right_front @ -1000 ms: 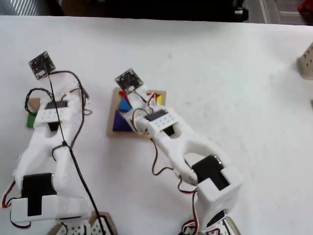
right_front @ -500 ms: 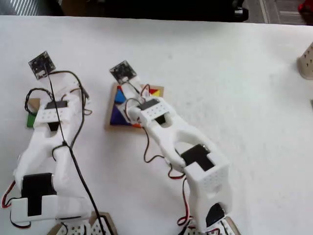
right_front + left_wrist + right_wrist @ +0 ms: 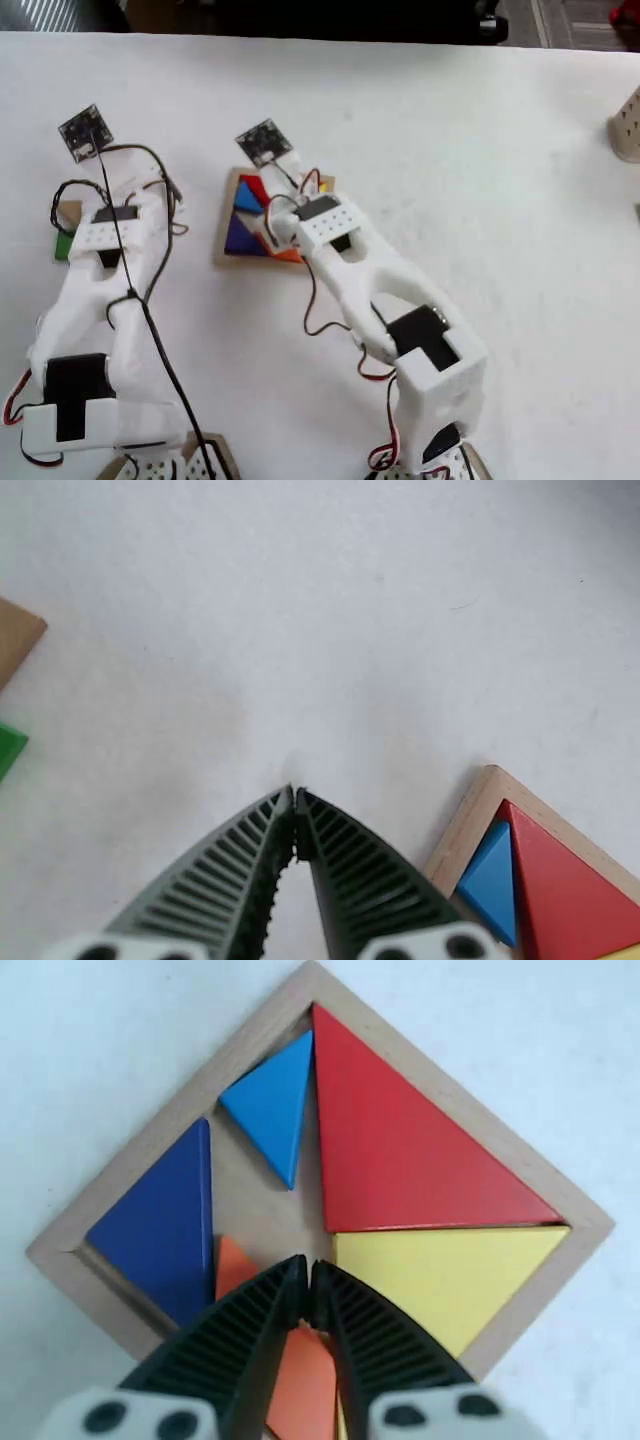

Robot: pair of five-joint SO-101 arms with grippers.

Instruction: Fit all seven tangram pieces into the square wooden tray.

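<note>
On the white table (image 3: 480, 150), the square wooden tray (image 3: 135, 1155) holds five pieces: a large red triangle (image 3: 400, 1150), a large yellow triangle (image 3: 450, 1280), a dark blue triangle (image 3: 160, 1230), an orange piece (image 3: 232, 1268) and a small light blue triangle (image 3: 270, 1110), with bare floor between the last three. A green piece (image 3: 63, 245) lies well apart, so I judge the job past halfway. Both pincers are closed on nothing: the right gripper (image 3: 305, 1265) over the orange piece, the left gripper (image 3: 295, 795) above bare table.

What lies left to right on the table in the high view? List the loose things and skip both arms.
green piece → wooden tray with coloured pieces in it → beige perforated block at the right edge.
</note>
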